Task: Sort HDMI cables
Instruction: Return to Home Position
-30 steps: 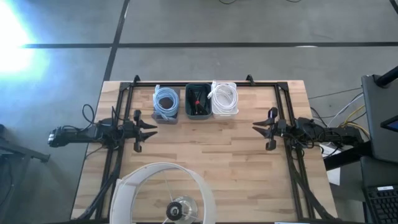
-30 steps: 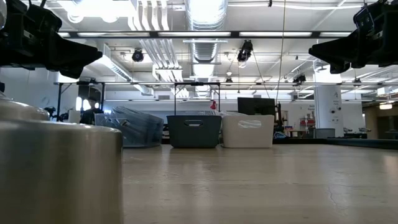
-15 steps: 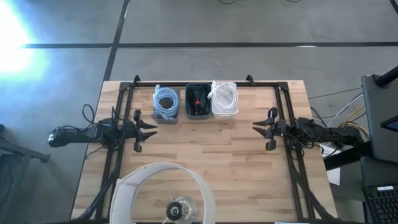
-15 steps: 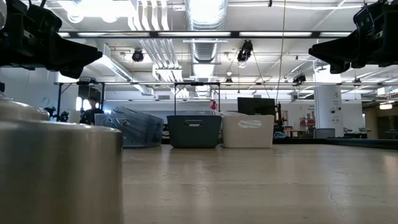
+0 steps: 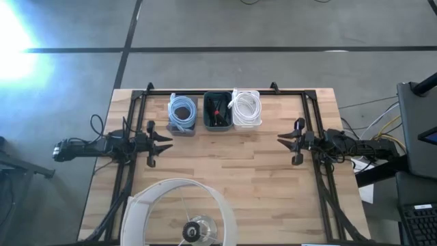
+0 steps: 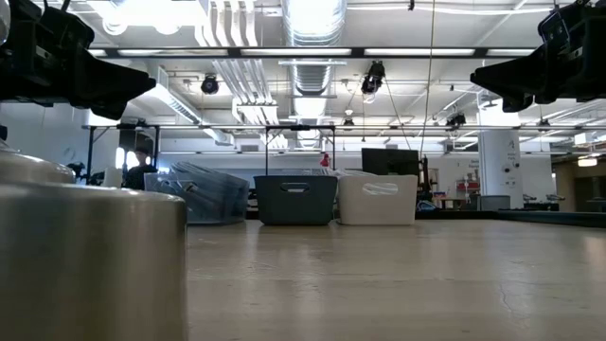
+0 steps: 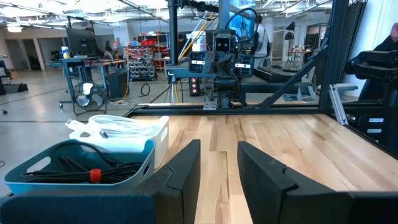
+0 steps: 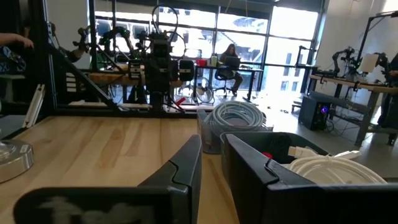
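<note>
The HDMI cables lie coiled in three small bins in a row at the table's far edge. The light blue cables (image 5: 181, 113) fill the left bin, the black cables (image 5: 217, 111) the dark middle bin, and the white cables (image 5: 246, 108) the white right bin. My left gripper (image 5: 167, 143) hovers level over the table's left side, pointing right, open with nothing between its fingers (image 7: 219, 146). My right gripper (image 5: 281, 141) hovers level over the right side, pointing left. Its fingers stand a narrow gap apart (image 8: 211, 142) around nothing. Both are well short of the bins.
A round white lamp-like ring with a metal base (image 5: 181, 212) sits at the near edge; its metal body (image 6: 90, 256) fills the low view's left. A black frame (image 5: 205, 91) runs round the table. Bare wood (image 5: 225, 164) lies between the grippers.
</note>
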Robot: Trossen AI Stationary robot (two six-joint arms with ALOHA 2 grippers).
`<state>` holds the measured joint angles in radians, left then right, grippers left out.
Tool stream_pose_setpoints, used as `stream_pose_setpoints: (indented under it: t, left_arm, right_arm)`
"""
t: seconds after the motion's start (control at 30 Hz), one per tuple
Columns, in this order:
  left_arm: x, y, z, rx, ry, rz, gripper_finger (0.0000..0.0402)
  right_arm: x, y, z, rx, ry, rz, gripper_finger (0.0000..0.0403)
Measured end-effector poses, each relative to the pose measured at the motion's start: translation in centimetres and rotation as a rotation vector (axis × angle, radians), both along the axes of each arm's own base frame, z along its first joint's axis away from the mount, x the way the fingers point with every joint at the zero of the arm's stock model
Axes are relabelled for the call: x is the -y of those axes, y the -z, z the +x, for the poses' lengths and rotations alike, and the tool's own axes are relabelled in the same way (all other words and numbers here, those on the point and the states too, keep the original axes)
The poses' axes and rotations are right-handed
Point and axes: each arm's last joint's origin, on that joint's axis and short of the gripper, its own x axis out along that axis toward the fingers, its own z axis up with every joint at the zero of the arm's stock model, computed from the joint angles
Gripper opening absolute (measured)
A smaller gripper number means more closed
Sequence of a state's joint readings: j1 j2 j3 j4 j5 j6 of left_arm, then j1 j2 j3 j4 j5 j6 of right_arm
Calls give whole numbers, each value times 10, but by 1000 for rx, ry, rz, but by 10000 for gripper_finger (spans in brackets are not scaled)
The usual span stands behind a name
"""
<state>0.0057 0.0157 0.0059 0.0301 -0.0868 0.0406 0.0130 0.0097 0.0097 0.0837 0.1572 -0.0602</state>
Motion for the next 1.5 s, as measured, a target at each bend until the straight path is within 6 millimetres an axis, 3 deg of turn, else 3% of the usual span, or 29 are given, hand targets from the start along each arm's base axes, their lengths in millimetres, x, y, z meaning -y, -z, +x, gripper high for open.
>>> stream_pose_setpoints:
  t: [0.77,1.5]
  left_arm:
    - [0,0,0,0,0,0,110]
    - [0,0,0,0,0,0,110]
  right_arm:
    - [0,0,0,0,0,0,89]
    - [0,0,0,0,0,0,65]
